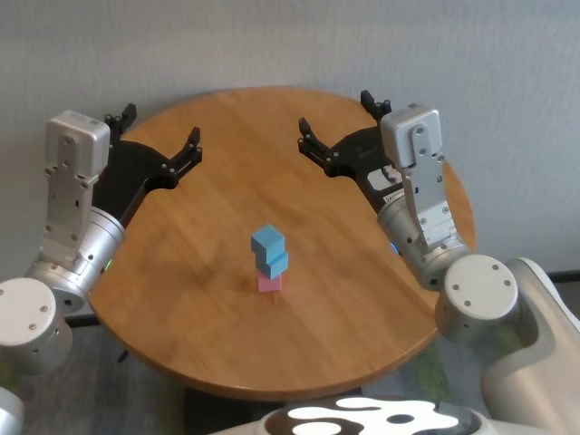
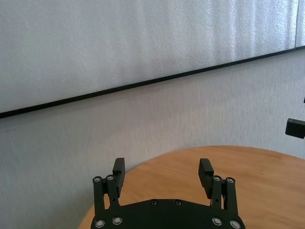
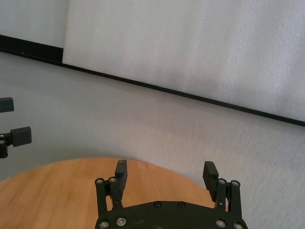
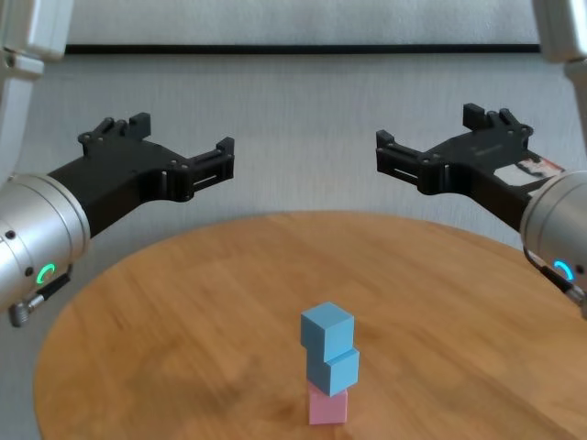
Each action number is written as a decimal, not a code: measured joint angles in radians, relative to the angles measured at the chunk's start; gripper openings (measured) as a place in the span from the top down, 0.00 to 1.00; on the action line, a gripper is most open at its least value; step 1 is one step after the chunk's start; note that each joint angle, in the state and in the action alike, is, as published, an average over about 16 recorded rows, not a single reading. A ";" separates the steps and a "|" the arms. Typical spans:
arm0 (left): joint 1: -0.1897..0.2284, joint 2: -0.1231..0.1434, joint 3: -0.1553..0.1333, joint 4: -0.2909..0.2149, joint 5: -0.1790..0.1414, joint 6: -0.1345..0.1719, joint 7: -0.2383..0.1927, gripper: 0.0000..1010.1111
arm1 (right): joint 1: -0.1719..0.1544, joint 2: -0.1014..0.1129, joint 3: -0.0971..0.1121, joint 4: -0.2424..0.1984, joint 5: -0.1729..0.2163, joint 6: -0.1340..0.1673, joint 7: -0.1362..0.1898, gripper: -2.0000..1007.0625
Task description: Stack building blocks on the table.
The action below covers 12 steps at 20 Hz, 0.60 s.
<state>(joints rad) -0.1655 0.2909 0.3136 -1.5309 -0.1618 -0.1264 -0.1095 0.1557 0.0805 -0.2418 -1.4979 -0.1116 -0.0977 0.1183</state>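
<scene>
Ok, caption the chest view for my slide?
Pink block under two blue blocks, both grippers open above the table.

Pale grey textured wall fills the bkgd behind everything. Thin black horizontal strip runs across it, w/ lighter white panel above & greyer section below. In the head view, grey speckled floor shows low on the left, and a dark baseboard line at far right.

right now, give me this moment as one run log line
stack: pink block bottom, two blue blocks on top, skewed | left gripper open, raised, empty | right gripper open, raised, empty | table
</scene>
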 joint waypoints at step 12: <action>0.019 -0.008 -0.024 -0.020 -0.001 0.012 -0.041 0.01 | -0.071 0.033 0.022 -0.155 0.103 0.164 0.075 0.00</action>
<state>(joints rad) -0.1466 0.2833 0.2895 -1.5510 -0.1624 -0.1141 -0.1509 0.0843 0.1138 -0.2202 -1.6529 -0.0088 0.0662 0.1928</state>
